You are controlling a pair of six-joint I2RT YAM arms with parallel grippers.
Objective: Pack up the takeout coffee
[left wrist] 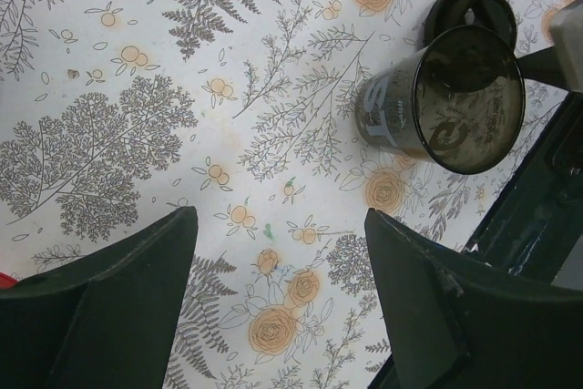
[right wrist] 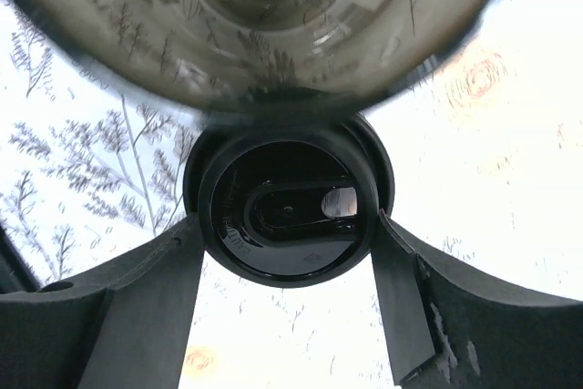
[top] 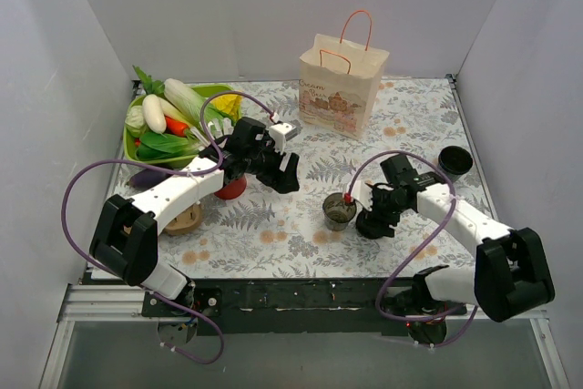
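The right pincer [top: 372,223] grips a loose black lid, just beside a lidless cup [left wrist: 455,102]. The left pincer [left wrist: 278,225] hangs released, holding nothing.

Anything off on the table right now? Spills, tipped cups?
No spill, no cup tipped. Only oddity: the lidless dark cup stands crowded right beside the loose black lid that the right hand straddles.

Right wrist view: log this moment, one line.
right tool straddles black lid, grip unclear | lidless cup adjacent | left tool open, empty
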